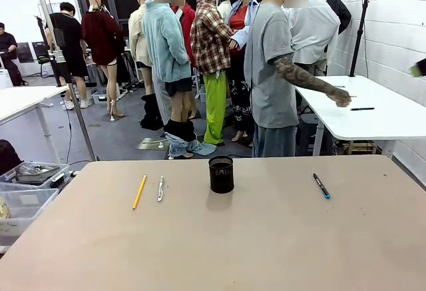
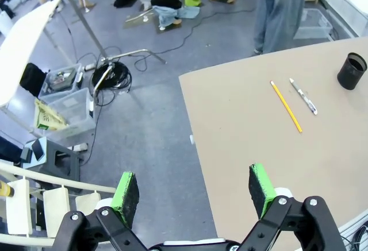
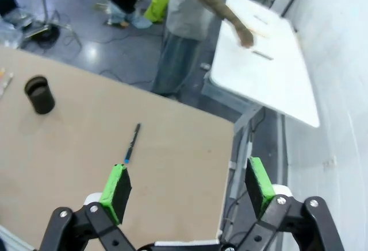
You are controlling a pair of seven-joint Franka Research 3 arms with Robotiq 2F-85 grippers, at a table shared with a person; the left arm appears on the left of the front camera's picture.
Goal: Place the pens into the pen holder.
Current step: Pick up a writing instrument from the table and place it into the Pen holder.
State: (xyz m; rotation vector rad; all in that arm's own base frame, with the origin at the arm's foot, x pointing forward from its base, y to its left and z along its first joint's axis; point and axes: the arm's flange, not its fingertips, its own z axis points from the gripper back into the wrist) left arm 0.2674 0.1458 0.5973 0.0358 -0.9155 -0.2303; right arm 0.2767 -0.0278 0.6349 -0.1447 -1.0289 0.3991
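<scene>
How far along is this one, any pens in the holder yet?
Done: nothing; no pen sticks out of the pen holder. The yellow pencil and silver pen lie flat on the table left of it, the dark blue-tipped pen to its right. In hand: nothing; the left gripper and right gripper are open and empty, away from the pens. Left: all three pens to place.

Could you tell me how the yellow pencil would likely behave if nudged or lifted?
The yellow pencil looks thin and straight, so it is probably stiff and light. Lying flat on the smooth table, it may well roll or skid when nudged.
</scene>
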